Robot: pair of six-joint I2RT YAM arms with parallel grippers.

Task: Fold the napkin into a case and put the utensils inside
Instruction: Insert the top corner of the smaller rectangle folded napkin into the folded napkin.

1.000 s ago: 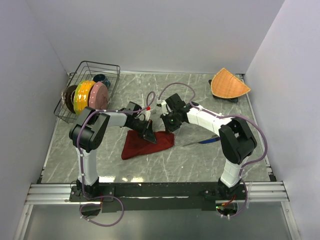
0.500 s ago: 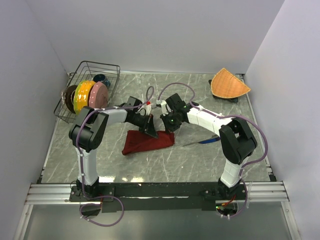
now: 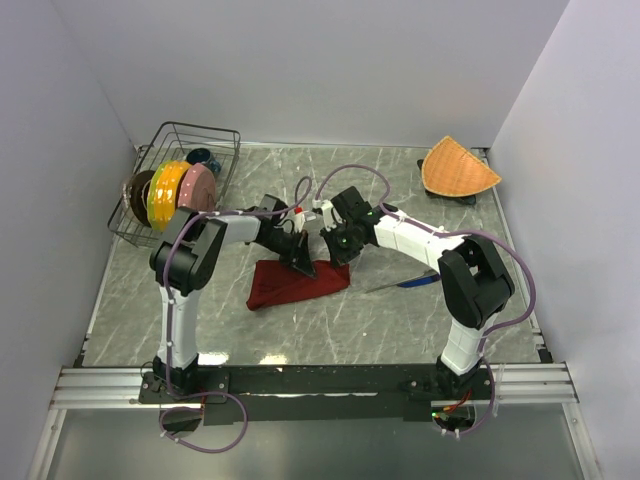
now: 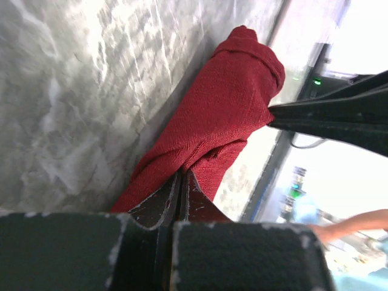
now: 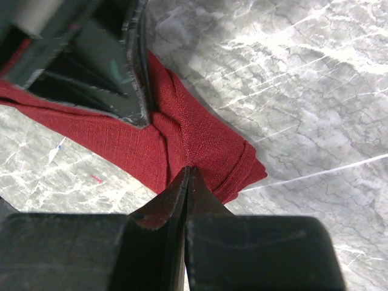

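**Q.** Two closed grippers on one cloth: why do you hold it so?

**A.** Your left gripper [image 4: 180, 193] is clamped on a raised fold of the napkin [image 3: 300, 285]. Your right gripper [image 5: 187, 182] is pinched on the cloth's edge just beside it, at the far side of the bundle. Each pair of jaws is pressed together with red cloth between. Two pinches this near one another probably let you carry one layer over the next without the crease slipping.

**Q.** Where does the napkin lie?

**A.** It lies on the grey marbled table [image 3: 330, 335], between your two arms. It is gathered into a long, lumpy band, not a flat case. Its near left end rests on the surface, and its far edge rises to the fingertips.

**Q.** And the utensils?

**A.** The utensils [image 3: 402, 283] lie on the table to the right of the napkin, apart from it and held by neither gripper. A blue handle and a silver length show, but you cannot tell fork from knife in the overhead view. They are likely parked there to leave you folding room. The case is not yet formed, so insertion must wait.

**Q.** What could go wrong?

**A.** Soft cloth may slide from either pinch, so keep your lift low.
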